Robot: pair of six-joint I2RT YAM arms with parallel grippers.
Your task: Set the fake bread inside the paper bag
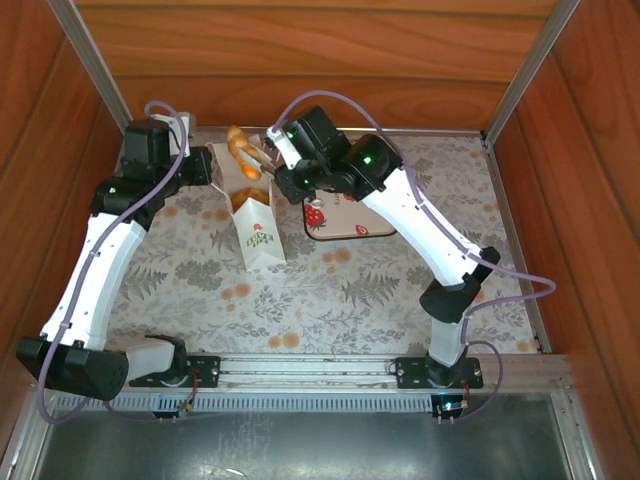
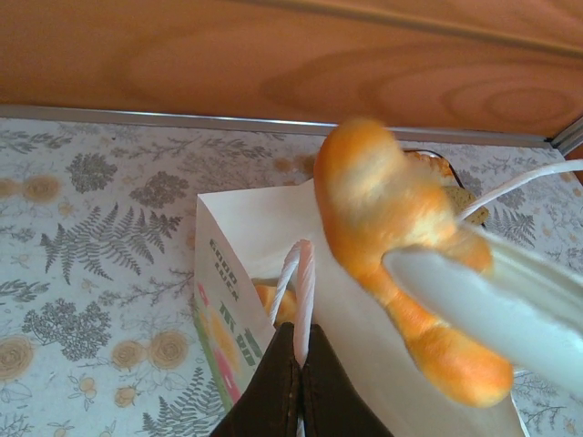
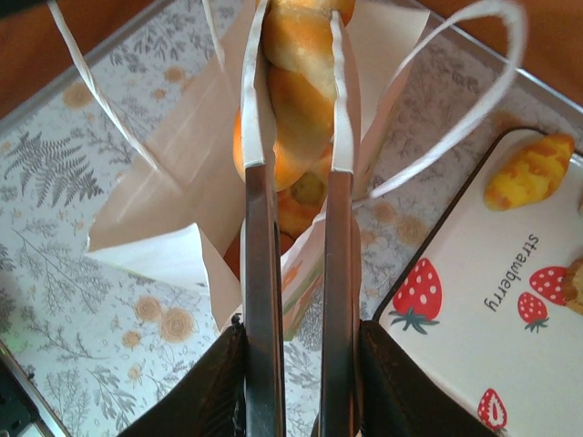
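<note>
The white paper bag point(image 1: 257, 228) with a green logo stands upright on the floral cloth, its mouth open. My left gripper point(image 2: 301, 344) is shut on one white cord handle point(image 2: 308, 273) of the bag, at its left side point(image 1: 207, 168). My right gripper point(image 3: 295, 36) is shut on a golden croissant point(image 3: 290, 86) and holds it just above the bag's mouth point(image 1: 240, 146). The same croissant point(image 2: 378, 214) fills the left wrist view, a little blurred. Other bread point(image 3: 299, 208) lies inside the bag point(image 3: 173, 182). The second handle point(image 3: 474, 109) loops free to the right.
A strawberry-print tray point(image 3: 474, 300) lies right of the bag point(image 1: 345, 222), with a small croissant point(image 3: 530, 171) on it and another pastry point(image 3: 574, 278) at the frame edge. Wooden walls point(image 1: 300, 60) and a metal rail point(image 2: 182, 118) close the back and sides.
</note>
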